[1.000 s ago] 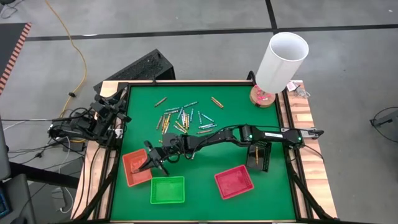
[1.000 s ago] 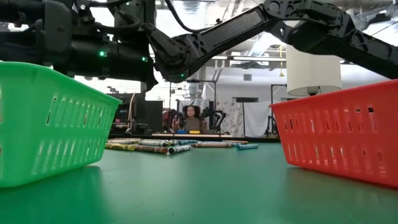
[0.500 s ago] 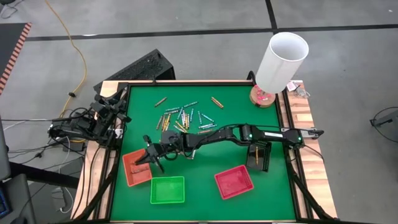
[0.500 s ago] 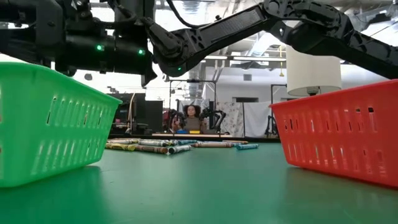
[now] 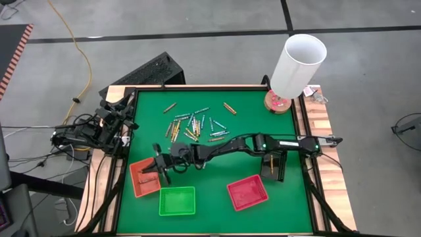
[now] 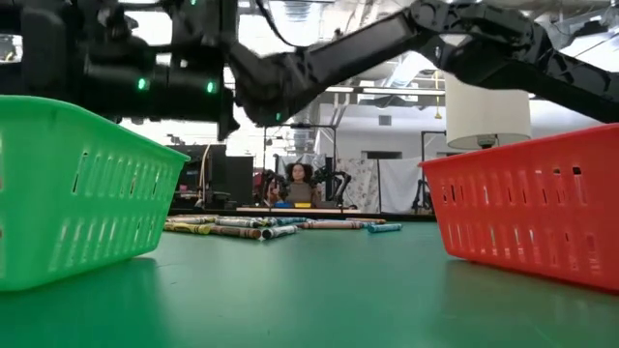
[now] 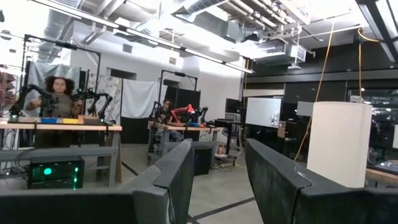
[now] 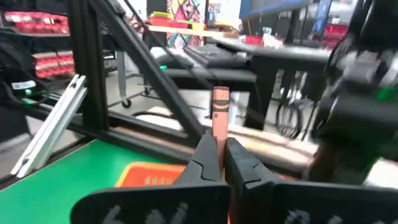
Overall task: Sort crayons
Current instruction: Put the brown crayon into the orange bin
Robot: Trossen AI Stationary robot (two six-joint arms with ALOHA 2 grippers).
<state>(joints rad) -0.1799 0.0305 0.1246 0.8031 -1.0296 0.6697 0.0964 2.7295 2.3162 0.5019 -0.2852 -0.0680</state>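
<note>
Between right end effector fingers: crayon

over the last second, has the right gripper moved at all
Yes. In the high view the right gripper, shut on a reddish-brown crayon, has shifted up the picture, away from the green tray, and now sits over the orange tray.

Right arm is stretched long and low from the right side across the worktop toward the front-left, wrist about level. Right gripper has its fingers pinched together on a reddish-brown crayon (standing upright between them). Left arm is folded up at the worktop's left edge, left gripper idle there, fingers parted with nothing between them.
</note>
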